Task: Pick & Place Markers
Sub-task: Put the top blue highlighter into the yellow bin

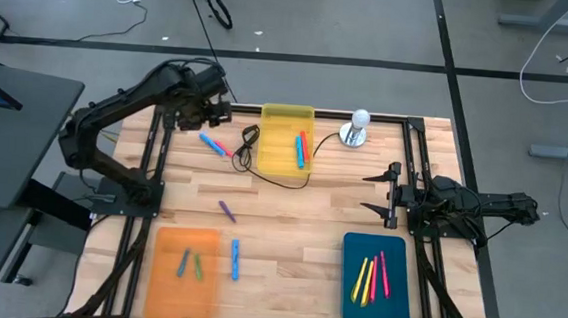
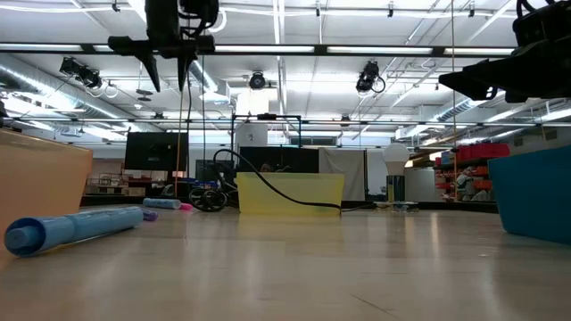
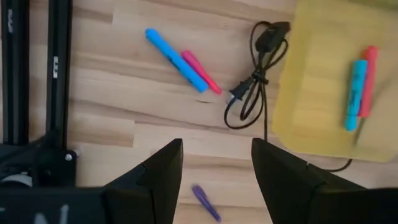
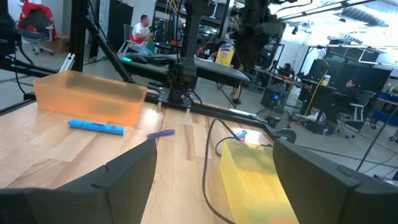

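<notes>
Blue marker [image 2: 71, 229] up close; overhead, markers [image 1: 372, 276] in trays.

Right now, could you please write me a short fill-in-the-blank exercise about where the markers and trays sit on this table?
1. The teal tray holds ____ markers.
2. The blue marker and the red marker lie together in the ____ tray.
3. The small purple marker lies on the bare ____.
4. The left gripper holds ____.

Missing words: four; yellow; table; nothing
</notes>
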Controlling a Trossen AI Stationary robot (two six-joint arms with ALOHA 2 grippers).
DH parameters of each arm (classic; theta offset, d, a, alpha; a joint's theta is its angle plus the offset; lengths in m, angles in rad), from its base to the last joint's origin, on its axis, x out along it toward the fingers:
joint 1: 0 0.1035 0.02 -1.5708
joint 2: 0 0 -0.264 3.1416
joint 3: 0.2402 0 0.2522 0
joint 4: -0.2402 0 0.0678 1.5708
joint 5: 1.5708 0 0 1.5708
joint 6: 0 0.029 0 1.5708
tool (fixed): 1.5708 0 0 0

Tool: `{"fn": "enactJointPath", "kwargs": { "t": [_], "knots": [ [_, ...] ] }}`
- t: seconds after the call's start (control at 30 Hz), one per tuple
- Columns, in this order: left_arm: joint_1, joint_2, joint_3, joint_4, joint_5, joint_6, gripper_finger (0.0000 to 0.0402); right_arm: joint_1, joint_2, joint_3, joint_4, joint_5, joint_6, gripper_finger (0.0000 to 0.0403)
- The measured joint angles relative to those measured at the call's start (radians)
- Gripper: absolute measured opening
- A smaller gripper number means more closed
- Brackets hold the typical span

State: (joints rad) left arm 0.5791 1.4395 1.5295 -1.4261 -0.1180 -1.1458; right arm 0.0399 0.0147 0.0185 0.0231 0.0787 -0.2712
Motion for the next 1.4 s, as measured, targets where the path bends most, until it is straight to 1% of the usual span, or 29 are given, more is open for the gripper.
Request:
{"fn": "enactJointPath", "kwargs": {
  "t": [0.13, 0.23, 0.57, 0.63, 0.7, 0.83, 1.0, 1.1, 1.23, 1.4],
  "knots": [
    [0.059, 0.057, 0.000, 0.001, 0.051, 0.000, 0.0197, 0.000, 0.000, 0.000, 0.000, 0.000, 0.000, 0.0323],
    [0.100, 0.101, 0.000, -0.004, 0.070, 0.006, 0.0197, 0.000, 0.000, 0.000, 0.000, 0.000, 0.000, 0.0323],
    [0.200, 0.211, 0.000, -0.038, 0.070, 0.003, 0.0197, 0.000, 0.000, 0.000, 0.000, 0.000, 0.000, 0.0323],
    [0.214, 0.227, 0.000, -0.042, 0.057, -0.007, 0.0197, 0.000, 0.000, 0.000, 0.000, 0.000, 0.000, 0.0323],
    [0.224, 0.243, 0.000, -0.057, 0.034, -0.049, 0.0197, 0.000, 0.000, 0.000, 0.000, 0.000, 0.000, 0.0323],
    [0.244, 0.276, 0.000, -0.052, 0.002, -0.084, 0.0197, 0.000, 0.000, 0.000, 0.000, 0.000, 0.000, 0.0323],
    [0.245, 0.298, -0.011, -0.042, -0.043, -0.147, 0.0197, 0.000, 0.000, 0.000, 0.000, 0.000, 0.000, 0.0323],
    [0.247, 0.298, -0.064, -0.011, -0.034, -0.170, 0.0197, 0.000, 0.000, 0.000, 0.000, 0.000, 0.000, 0.0323],
    [0.247, 0.298, -0.102, 0.017, -0.017, -0.178, 0.0197, 0.000, 0.000, 0.000, 0.000, 0.000, 0.000, 0.0323],
    [0.246, 0.298, -0.110, 0.073, 0.025, -0.195, 0.0197, 0.000, 0.000, 0.000, 0.000, 0.000, 0.000, 0.0323]
  ]
}}
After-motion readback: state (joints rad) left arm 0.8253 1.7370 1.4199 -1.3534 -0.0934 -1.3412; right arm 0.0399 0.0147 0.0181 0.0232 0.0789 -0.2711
